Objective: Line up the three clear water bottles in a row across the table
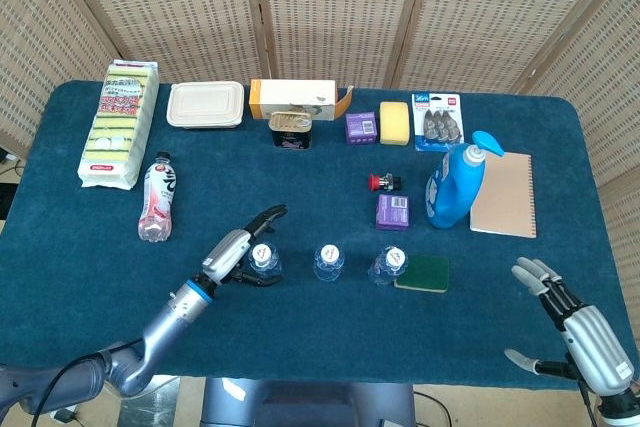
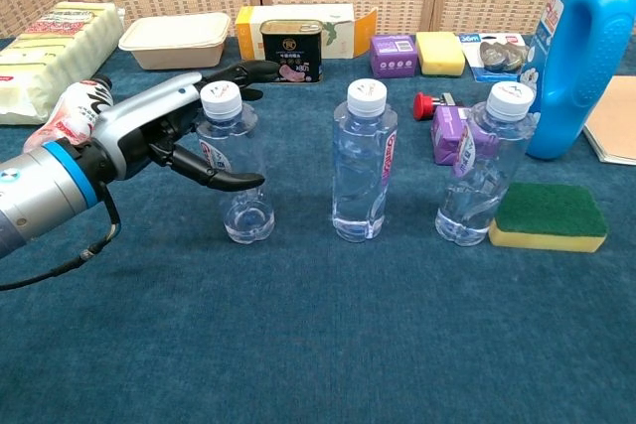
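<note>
Three clear water bottles with white caps stand in a row near the table's front: the left bottle, the middle bottle and the right bottle. My left hand is beside the left bottle with its fingers spread wide; one finger reaches behind the cap and the thumb crosses in front of the label. It does not clasp the bottle. My right hand hovers off the table's front right corner, fingers apart and holding nothing.
A green-and-yellow sponge touches the right bottle's side. Behind the row are a blue detergent bottle, a purple box, a red knob, a can and a lying pink drink bottle. Boxes and sponge packs line the far edge.
</note>
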Robot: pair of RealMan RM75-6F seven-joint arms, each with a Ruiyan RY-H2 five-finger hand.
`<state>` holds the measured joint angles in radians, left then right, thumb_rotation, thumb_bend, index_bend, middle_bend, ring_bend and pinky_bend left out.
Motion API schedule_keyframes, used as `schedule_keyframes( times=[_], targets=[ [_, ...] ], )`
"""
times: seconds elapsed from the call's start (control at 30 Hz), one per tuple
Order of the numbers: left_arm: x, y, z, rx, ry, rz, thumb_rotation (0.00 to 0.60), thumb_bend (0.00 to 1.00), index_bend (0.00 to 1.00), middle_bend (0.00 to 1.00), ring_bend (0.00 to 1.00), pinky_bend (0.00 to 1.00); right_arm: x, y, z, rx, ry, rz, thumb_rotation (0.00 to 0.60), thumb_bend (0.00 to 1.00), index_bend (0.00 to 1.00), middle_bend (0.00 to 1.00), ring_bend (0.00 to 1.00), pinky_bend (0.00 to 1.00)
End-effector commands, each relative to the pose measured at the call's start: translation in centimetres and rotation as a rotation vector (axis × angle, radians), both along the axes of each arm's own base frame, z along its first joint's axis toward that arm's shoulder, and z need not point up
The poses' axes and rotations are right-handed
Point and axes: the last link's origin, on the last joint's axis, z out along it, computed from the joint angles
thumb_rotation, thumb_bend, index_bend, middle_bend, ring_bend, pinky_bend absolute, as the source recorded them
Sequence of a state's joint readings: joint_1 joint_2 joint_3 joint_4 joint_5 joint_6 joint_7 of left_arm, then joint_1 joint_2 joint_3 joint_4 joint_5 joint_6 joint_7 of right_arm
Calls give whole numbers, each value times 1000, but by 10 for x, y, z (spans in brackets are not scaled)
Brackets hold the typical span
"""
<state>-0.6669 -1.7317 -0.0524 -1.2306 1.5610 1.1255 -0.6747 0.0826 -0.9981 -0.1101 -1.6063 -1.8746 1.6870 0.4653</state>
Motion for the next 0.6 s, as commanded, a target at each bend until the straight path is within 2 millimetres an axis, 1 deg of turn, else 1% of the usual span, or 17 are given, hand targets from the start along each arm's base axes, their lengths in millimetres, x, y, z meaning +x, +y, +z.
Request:
schedule_keyframes(
  times=[0.03,0.07,0.2,0.23,0.27,0.3,0.33,0.37,0.4,0.43,0.5,0.53,0.6],
  targets=[
    [-3,-2,9,4,-19,-3,600,179,0,0,0,192,0,0,0,0,0,0,600,28,60,49,49,281],
    [-3,-3,13,7,-29,-3,600,178,0,0,0,190,0,0,0,0,-1,0,600,28,60,49,49,281],
    [-5,-8,39,40,-103,-24,600,175,0,0,0,179,0,0,0,1,1,3,600,28,60,49,49,281],
    [-6,-9,57,94,-130,-43,600,175,0,0,0,176,0,0,0,0,3,4,600,28,60,49,49,282],
    [-10,-14,73,132,-140,-64,600,174,0,0,0,171,0,0,0,-2,5,4,600,28,60,49,49,282],
    [-11,-16,79,138,-138,-69,600,173,0,0,0,166,0,0,0,-3,6,4,600,28,61,49,49,282],
    [-16,-18,95,186,-119,-78,600,173,0,0,0,163,0,0,0,-6,9,2,600,28,62,49,49,280],
    [-19,-21,106,211,-97,-79,600,172,0,0,0,155,0,-1,0,-8,11,0,600,28,69,48,49,277],
    [-25,-24,122,258,-56,-80,600,171,0,0,0,141,-1,-2,0,-9,17,-4,600,28,75,47,49,275],
    [-29,-27,133,289,-23,-78,600,170,0,0,0,130,-2,-2,0,-11,20,-9,600,28,85,44,49,268],
    [-35,-33,148,325,23,-64,600,167,0,0,0,95,-2,-4,0,-17,22,-17,600,28,99,40,49,251],
    [-47,-38,165,377,91,-40,600,167,0,0,0,85,-3,-5,1,-31,27,-25,600,28,107,39,49,235],
    [-60,-49,185,424,180,-7,600,166,0,0,0,62,-4,-5,2,-61,43,-36,600,28,122,39,47,204]
  ],
)
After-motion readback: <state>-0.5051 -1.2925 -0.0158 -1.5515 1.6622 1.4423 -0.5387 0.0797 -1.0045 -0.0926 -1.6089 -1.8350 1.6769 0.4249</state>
